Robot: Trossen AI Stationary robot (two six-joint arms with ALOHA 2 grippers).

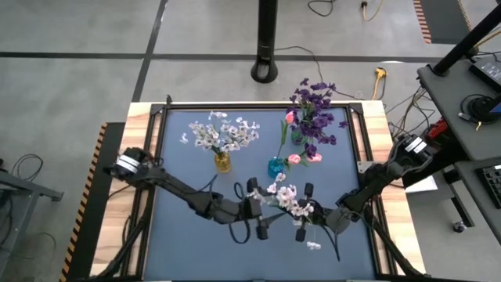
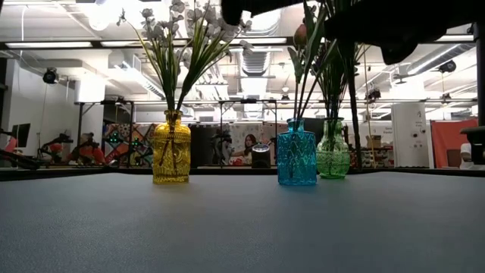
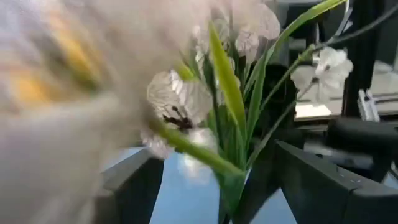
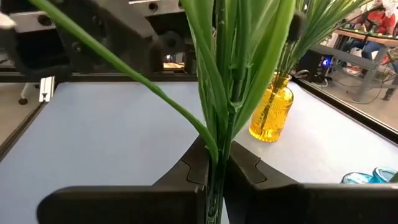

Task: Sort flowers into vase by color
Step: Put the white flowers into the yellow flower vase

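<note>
A white and pale-lilac blossom spray point(image 1: 286, 200) with long green leaves hangs in the air over the table's near middle, between my two grippers. My right gripper point(image 4: 216, 165) point(image 1: 304, 213) is shut on its stem. My left gripper point(image 3: 233, 186) point(image 1: 258, 209) faces it from the table's left, open, one finger on each side of the spray without touching it. White sprays stand in the yellow vase point(image 1: 223, 162) point(image 2: 172, 148), pink tulips point(image 1: 293, 159) in the blue vase point(image 2: 296, 155), and purple sprays point(image 1: 313, 110) in the green vase point(image 2: 333, 149). My right gripper pinches the spray's green stem point(image 4: 219, 149) between its two fingers, just below where the leaves fan out. The fingers come level from the table's right and lie across the stem. The spray is lifted clear of the table, and its leaves and blossoms rise above the fingers.
The three vases stand in the table's far half, and the blue vase point(image 1: 276, 167) is closest to the held spray. The dark mat point(image 1: 188, 243) lies bare on the near left. A black pole base point(image 1: 266, 70) stands beyond the far edge.
</note>
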